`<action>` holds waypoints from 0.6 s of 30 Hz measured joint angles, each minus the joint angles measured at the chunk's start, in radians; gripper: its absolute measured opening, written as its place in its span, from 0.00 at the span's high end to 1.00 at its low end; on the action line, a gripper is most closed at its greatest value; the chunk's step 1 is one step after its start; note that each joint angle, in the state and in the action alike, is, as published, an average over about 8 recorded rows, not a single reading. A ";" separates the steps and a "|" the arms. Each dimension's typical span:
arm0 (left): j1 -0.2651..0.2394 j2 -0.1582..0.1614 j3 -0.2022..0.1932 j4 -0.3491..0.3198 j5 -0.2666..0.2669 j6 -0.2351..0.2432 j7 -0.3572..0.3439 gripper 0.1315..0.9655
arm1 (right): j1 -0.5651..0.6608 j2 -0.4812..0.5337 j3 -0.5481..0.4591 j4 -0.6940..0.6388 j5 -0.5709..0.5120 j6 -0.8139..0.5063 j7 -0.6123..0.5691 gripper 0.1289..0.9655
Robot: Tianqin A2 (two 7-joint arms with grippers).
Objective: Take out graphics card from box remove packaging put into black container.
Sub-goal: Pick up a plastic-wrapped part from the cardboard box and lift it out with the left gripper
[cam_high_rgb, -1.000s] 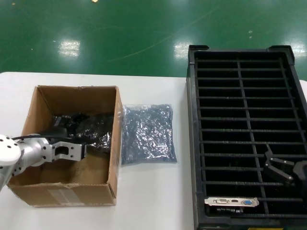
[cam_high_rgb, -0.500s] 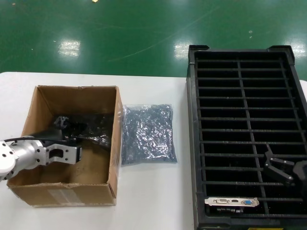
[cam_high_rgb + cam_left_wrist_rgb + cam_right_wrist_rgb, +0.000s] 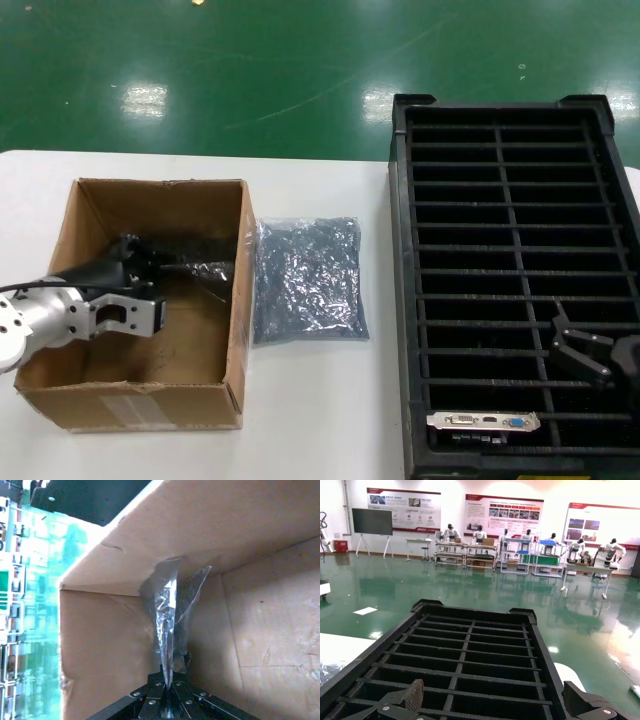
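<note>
The brown cardboard box (image 3: 150, 300) stands on the table's left. Inside it, my left gripper (image 3: 135, 265) is shut on the edge of the crinkly packaging (image 3: 190, 265), which hangs dark and narrow toward the box's right wall. In the left wrist view the packaging (image 3: 167, 605) stands edge-on, rising from my shut left gripper (image 3: 169, 686). The graphics card inside it is hidden. My right gripper (image 3: 578, 350) hovers open over the near right part of the black container (image 3: 400, 300). In the right wrist view the right gripper (image 3: 495, 702) has only the black container (image 3: 470, 640) beneath it.
A second grey-blue bag (image 3: 305, 280) lies flat on the table between the box and the crate. Another card (image 3: 483, 421) with a silver bracket stands in the crate's nearest left slot. The box walls (image 3: 225, 525) leave open space around my left gripper.
My left gripper has risen a little inside the box. It has pulled the packaging up off the box floor, and the bag has stretched out narrower. The right arm has not moved.
</note>
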 joint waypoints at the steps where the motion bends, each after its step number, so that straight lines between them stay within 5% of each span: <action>1: 0.004 -0.004 0.001 -0.013 0.005 -0.002 -0.009 0.98 | 0.000 0.000 0.000 0.000 0.000 0.000 0.000 0.00; 10: 0.068 -0.064 -0.009 -0.198 0.088 -0.019 -0.137 0.99 | 0.000 0.000 0.000 0.000 0.000 0.000 0.000 0.00; 18: 0.173 -0.147 -0.068 -0.440 0.198 -0.013 -0.284 0.99 | 0.000 0.000 0.000 0.000 0.000 0.000 0.000 0.00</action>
